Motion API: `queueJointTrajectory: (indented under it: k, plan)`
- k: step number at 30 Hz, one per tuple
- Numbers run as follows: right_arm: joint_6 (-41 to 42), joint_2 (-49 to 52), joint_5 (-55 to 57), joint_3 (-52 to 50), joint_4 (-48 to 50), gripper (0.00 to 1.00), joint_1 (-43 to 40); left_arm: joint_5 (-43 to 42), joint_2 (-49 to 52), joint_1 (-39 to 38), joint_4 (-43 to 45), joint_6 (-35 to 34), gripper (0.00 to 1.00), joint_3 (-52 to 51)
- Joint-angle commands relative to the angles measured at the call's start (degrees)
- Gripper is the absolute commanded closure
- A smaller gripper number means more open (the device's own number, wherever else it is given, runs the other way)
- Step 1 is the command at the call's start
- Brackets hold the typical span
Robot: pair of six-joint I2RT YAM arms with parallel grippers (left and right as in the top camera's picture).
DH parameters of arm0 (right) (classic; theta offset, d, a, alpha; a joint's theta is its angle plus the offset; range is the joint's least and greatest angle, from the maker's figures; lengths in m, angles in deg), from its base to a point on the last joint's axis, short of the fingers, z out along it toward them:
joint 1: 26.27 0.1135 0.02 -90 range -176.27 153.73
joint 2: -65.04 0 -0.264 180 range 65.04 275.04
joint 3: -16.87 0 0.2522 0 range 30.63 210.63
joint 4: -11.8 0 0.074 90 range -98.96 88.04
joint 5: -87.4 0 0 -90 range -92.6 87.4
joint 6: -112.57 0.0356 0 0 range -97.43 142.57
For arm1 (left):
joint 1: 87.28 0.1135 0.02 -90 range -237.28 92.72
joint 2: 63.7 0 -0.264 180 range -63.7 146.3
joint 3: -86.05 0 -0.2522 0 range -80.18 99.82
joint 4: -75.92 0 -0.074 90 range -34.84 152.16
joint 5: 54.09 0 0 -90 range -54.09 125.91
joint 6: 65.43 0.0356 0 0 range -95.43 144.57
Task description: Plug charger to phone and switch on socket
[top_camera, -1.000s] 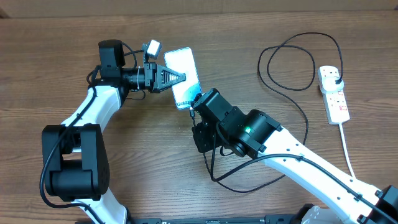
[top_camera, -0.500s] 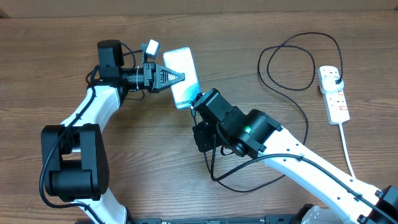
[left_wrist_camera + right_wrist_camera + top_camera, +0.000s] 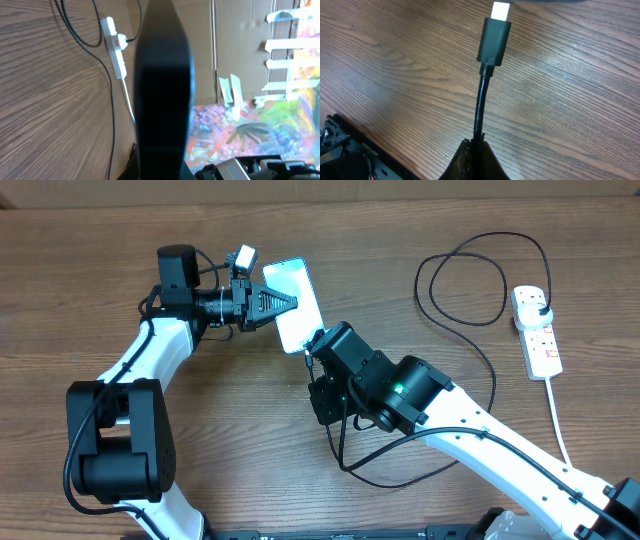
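Note:
My left gripper (image 3: pixel 281 302) is shut on the phone (image 3: pixel 293 305) and holds it at the table's middle back, tilted, its screen pale. In the left wrist view the phone (image 3: pixel 163 95) shows edge-on as a dark slab that hides the jaws. My right gripper (image 3: pixel 318 346) is shut on the charger cable just behind its small connector, close to the phone's near end. In the right wrist view the connector (image 3: pixel 495 34) sticks up from the shut fingers (image 3: pixel 480 150), its metal tip bare. The charger (image 3: pixel 470 285) loops to the right to a white plug (image 3: pixel 541 303) in the socket (image 3: pixel 537 333).
The socket's white cord (image 3: pixel 560 430) runs toward the front right edge. The socket also shows in the left wrist view (image 3: pixel 114 48). Slack black cable (image 3: pixel 375 470) curls under my right arm. Cardboard and taped paper stand behind the table.
The phone has kept its tilt in my left gripper; its screen looks paler and the text no longer shows. Both arms have barely moved.

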Motion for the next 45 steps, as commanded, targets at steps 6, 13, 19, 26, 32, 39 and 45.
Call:
queueJointTrajectory:
  k: [6, 13, 19, 26, 32, 39, 45]
  plan:
    - [-0.3, -0.3, -0.5, 0.8, 0.5, 0.96, -0.2, -0.3, 0.0, 0.3, 0.3, -1.3, 0.96, 1.0]
    - [-0.3, -0.3, -0.5, 0.8, 0.5, 0.96, -0.2, -2.6, 0.0, 0.3, 0.3, -3.0, 0.96, 1.0]
    - [-0.4, -0.3, -0.3, 0.8, 0.6, 0.96, -0.2, -5.6, 0.0, 0.3, 0.7, -1.6, 0.96, 1.0]
    - [-0.4, -0.3, -0.3, 0.8, 1.1, 0.96, -0.2, -5.7, 0.0, 0.2, 0.7, 1.0, 0.96, 1.0]
    - [-0.3, -0.3, -0.4, 0.8, 0.7, 0.96, -0.2, -5.6, 0.0, 0.2, 0.7, 4.9, 0.96, 1.0]
    - [-0.3, -0.3, -0.8, 0.8, -0.3, 0.96, -0.2, -4.6, 0.0, 0.2, 0.7, 4.8, 0.96, 1.0]
    - [-0.3, -0.3, -0.8, 0.8, -0.1, 0.96, -0.2, -4.7, 0.0, 0.2, 0.7, 2.6, 0.96, 1.0]
